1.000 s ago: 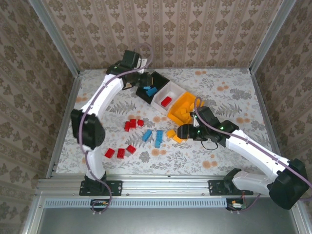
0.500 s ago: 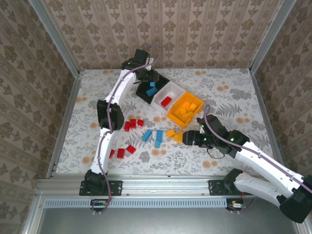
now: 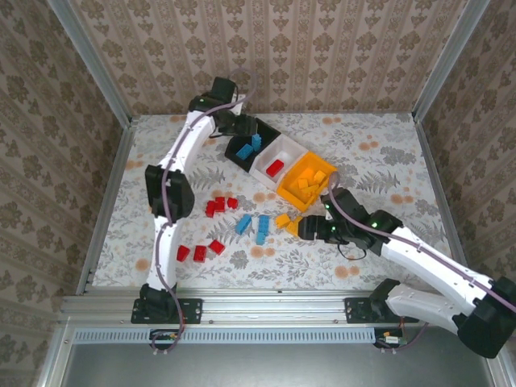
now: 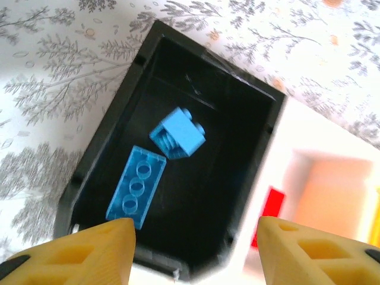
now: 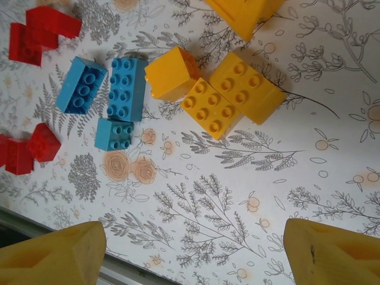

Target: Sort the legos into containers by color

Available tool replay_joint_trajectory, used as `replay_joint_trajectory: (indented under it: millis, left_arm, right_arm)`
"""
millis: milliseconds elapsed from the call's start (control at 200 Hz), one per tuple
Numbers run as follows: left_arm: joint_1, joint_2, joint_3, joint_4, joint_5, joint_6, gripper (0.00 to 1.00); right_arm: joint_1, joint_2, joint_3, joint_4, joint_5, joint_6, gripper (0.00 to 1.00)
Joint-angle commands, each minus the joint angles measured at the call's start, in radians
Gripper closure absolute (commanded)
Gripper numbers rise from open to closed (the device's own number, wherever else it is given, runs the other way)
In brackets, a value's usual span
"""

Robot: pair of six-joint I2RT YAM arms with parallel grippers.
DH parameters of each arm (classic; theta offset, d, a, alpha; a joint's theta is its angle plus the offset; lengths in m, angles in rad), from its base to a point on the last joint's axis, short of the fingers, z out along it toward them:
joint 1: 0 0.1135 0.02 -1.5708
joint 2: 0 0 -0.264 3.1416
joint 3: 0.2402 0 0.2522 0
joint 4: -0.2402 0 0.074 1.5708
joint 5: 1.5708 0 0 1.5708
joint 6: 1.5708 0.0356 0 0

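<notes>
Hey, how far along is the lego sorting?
Partly done: two blue bricks lie in the black bin, one red brick in the white bin, several orange bricks in the orange bin. Nothing is in hand: the left gripper hangs open over the black bin, the right gripper open above three loose orange bricks. Left: those, three loose blue bricks and several loose red bricks.

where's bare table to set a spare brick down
Widest bare cloth lies beyond the orange plastic bin, toward the right wall. A smaller patch sits by the front rail, between the red plastic bricks and the right arm. Crowded: the middle, where blue bricks, orange bricks and the open right gripper meet.
</notes>
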Motion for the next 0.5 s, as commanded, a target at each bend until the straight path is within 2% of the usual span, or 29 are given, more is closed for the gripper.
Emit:
replay_joint_trajectory:
  millis: [0, 225, 495]
  left_arm:
    - [-0.005, -0.248, -0.194, 0.048, -0.010, 0.032, 0.42]
    - [-0.005, -0.690, -0.763, 0.181, -0.046, -0.017, 0.38]
    - [-0.007, -1.023, -1.188, 0.196, -0.062, -0.094, 0.36]
  right_arm:
    - [0.035, 0.076, 0.080, -0.004, 0.004, -0.019, 0.20]
    - [0.132, 0.334, 0.251, -0.033, 0.049, -0.054, 0.21]
    - [0.204, 0.647, 0.440, -0.019, 0.050, -0.066, 0.25]
